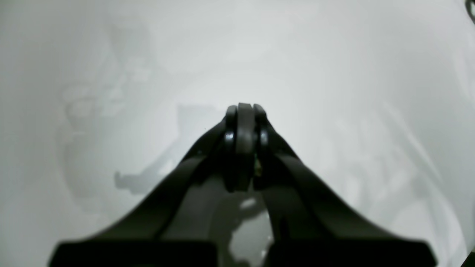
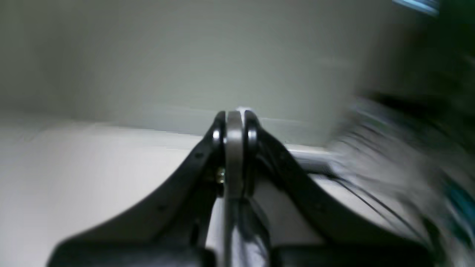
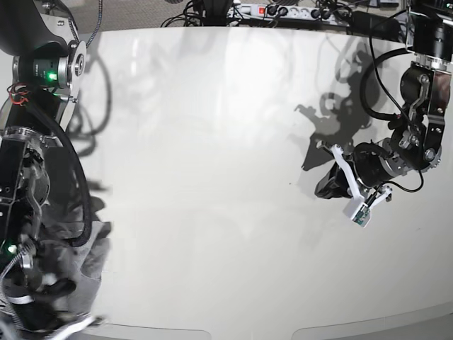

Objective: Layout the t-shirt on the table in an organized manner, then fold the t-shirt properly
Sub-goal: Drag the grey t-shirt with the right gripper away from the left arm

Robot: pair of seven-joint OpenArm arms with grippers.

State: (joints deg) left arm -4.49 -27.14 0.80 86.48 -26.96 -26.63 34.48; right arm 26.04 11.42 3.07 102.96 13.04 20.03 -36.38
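Note:
The grey t-shirt (image 3: 90, 249) hangs from my right gripper. The right arm stands over it at the lower left of the base view, blurred by motion. In the right wrist view my right gripper (image 2: 234, 115) is shut, and a dark fold of the t-shirt (image 2: 246, 231) hangs under its jaws. My left gripper (image 1: 245, 108) is shut on nothing, a little above bare table. In the base view the left gripper (image 3: 326, 189) is at mid right, far from the shirt.
A power strip (image 3: 283, 10) and tangled cables lie beyond the table's far edge. The left arm's black cable (image 3: 368, 85) loops over the right side of the table. The curved front edge (image 3: 233, 331) runs along the bottom.

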